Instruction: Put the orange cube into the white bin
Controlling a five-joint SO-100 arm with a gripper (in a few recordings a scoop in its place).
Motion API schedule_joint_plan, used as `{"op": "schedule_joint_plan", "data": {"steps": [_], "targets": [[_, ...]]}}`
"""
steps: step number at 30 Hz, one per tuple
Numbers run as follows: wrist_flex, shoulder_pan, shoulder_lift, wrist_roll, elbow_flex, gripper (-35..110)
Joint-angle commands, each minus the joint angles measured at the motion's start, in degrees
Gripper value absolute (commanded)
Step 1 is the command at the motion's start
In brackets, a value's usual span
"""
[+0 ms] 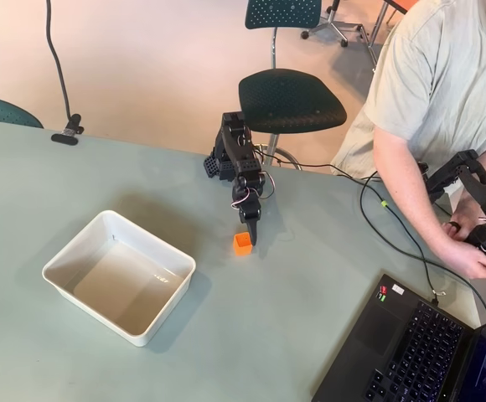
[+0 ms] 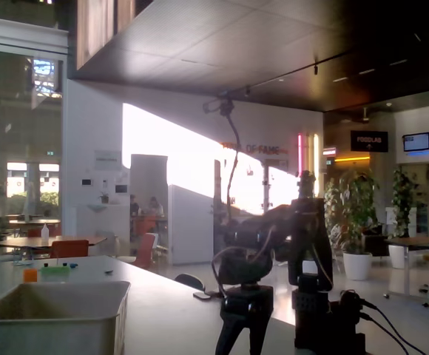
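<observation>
Overhead view: laptop (image 1: 419, 352) nearest, lower right. White bin (image 1: 119, 276) left on counter (image 1: 268, 335). Orange cube (image 1: 242, 244) mid-counter, right of bin, beside open hand (image 1: 250, 233); not gripped.
Fixed view: bin (image 2: 52, 322) near left, hand (image 2: 237, 336) right, pointing down.

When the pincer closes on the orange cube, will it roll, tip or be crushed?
The orange cube has flat faces, so it likely slides, not rolls. It looks rigid and probably light, since its top seems hollow. The pincer stands close beside it; a push could move it easily.
</observation>
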Motion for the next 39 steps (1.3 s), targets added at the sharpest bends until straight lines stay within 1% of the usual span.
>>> {"op": "schedule_joint_plan", "data": {"steps": [1,11,17,24,30,39], "targets": [[-0.8,0.4,-0.4,0.3,-2.1,63],[-0.8,1.2,-1.3,-0.1,-6.0,63],[-0.8,1.3,-8.0,-0.1,-6.2,63],[-1.0,1.3,-9.8,-0.4,-6.4,63],[-0.9,1.6,-14.3,0.1,-10.9,62],[-0.9,4.0,-14.4,0.1,-11.1,62]]}}
